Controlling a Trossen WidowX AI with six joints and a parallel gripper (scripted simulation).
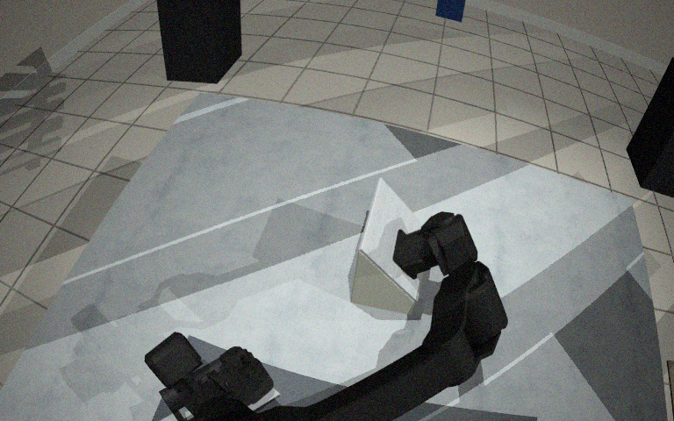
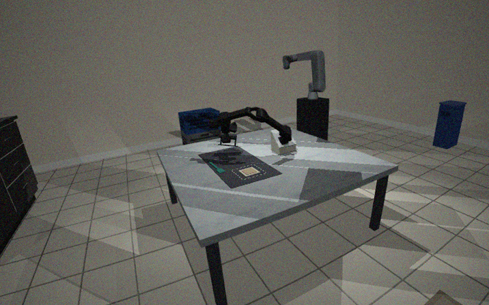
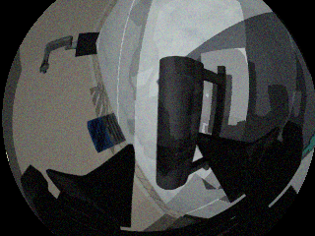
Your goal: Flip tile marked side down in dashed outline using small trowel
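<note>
The teal trowel (image 2: 219, 169) (image 3: 311, 145) lies on the dark mat (image 2: 231, 182), to the left of the tile in the exterior view. The tile (image 2: 249, 171) is a small beige square lying flat on the mat inside the dashed outline. I cannot make out any mark on its upper face. My gripper (image 2: 228, 143) points down beyond the mat's far part, away from both trowel and tile. It is open. In the wrist view a dark cylinder with a bracket hides part of the space between the fingers; its nature is unclear. The top view does not show the trowel or tile.
A white wedge-shaped block (image 1: 384, 292) (image 2: 278, 145) stands on the table (image 2: 224, 205), touching or close to the arm's far end. The arm (image 1: 397, 369) (image 2: 247, 112) arches from there to the gripper. Hard shadows and bright bands cross table and mat. Blue crates (image 2: 199, 121) stand behind the table.
</note>
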